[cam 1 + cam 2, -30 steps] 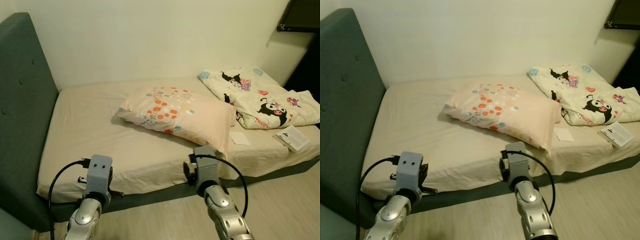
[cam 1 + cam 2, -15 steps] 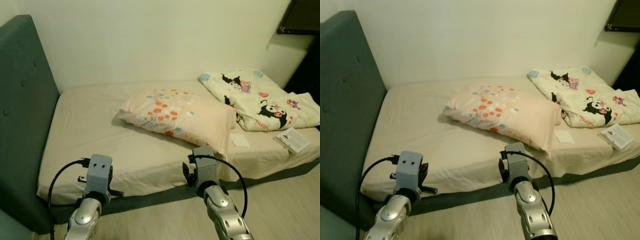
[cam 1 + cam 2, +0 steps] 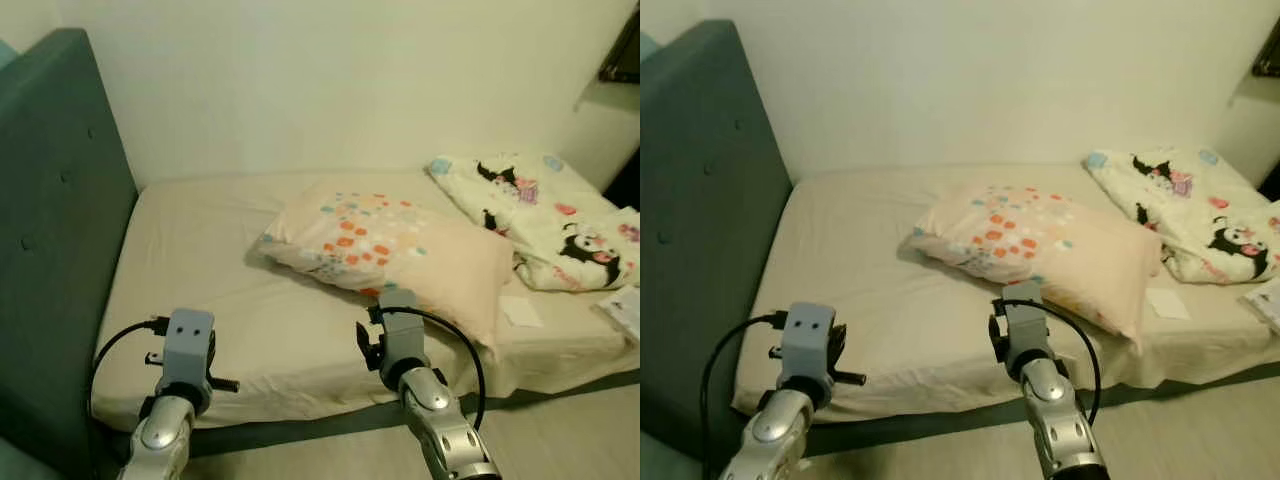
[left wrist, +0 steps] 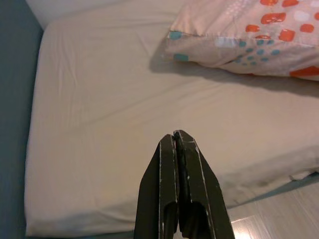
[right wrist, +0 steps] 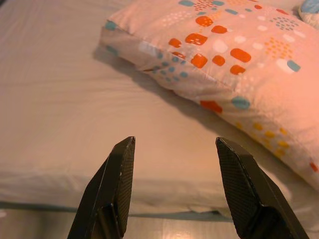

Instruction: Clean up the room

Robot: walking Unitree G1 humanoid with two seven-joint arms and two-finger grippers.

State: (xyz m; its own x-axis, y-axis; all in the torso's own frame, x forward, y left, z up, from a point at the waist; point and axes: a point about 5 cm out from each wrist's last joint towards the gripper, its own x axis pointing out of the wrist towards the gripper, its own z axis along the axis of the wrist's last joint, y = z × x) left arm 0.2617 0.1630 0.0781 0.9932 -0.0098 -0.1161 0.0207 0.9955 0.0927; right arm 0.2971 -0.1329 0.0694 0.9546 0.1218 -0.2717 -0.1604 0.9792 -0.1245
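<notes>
A pink pillow (image 3: 395, 240) with orange and teal dots lies askew in the middle of the bed (image 3: 200, 270). A cream quilt (image 3: 560, 215) with cartoon prints is bunched at the bed's right end. My left gripper (image 4: 175, 137) is shut and empty, held over the bed's near edge. My right gripper (image 5: 174, 144) is open with nothing between its fingers, pointing at the pillow's (image 5: 234, 64) near side from just short of the mattress. Both wrists (image 3: 187, 345) (image 3: 392, 335) hover above the front edge of the bed.
A dark teal headboard (image 3: 50, 250) rises at the left. A white paper (image 3: 522, 311) lies on the sheet beside the pillow, and a booklet (image 3: 628, 310) lies at the right edge. Pale wood floor (image 3: 560, 440) runs along the bed's front.
The view has swung left, so the bed, pillow and quilt sit further right in the picture. Both arms have shifted left along the bed.
</notes>
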